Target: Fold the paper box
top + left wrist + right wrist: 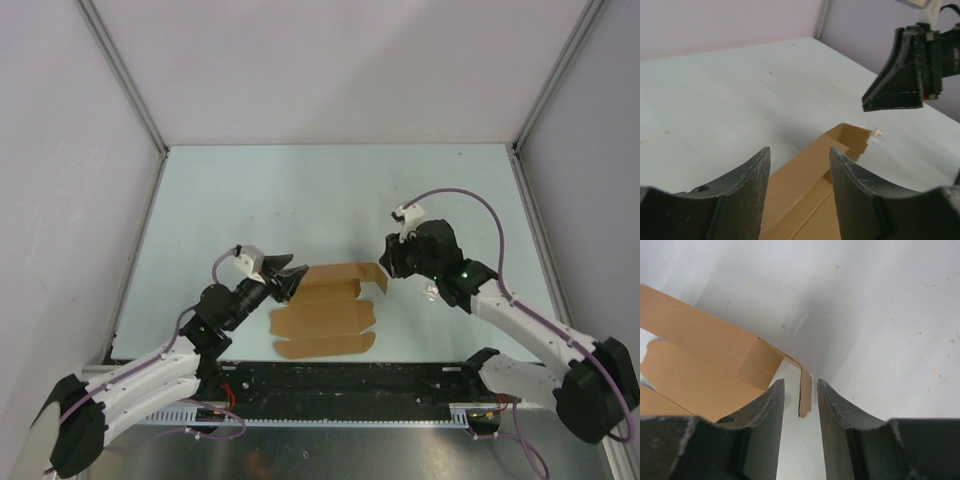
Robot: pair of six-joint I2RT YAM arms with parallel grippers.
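top view: the flat brown die-cut cardboard box sheet (325, 315) lies on the pale table (300, 190) towards its near edge; the left gripper (290, 280) hovers high over its far left corner, the right gripper (388, 268) tilts down over the raised right flap (372, 280). left wrist: jaws apart, card beneath. right wrist: jaws apart astride a thin upright tab (805, 390), seemingly untouched. best pin the left side, then fold the tab along its crease.

Lab enclosure, plain white panels (350, 70)
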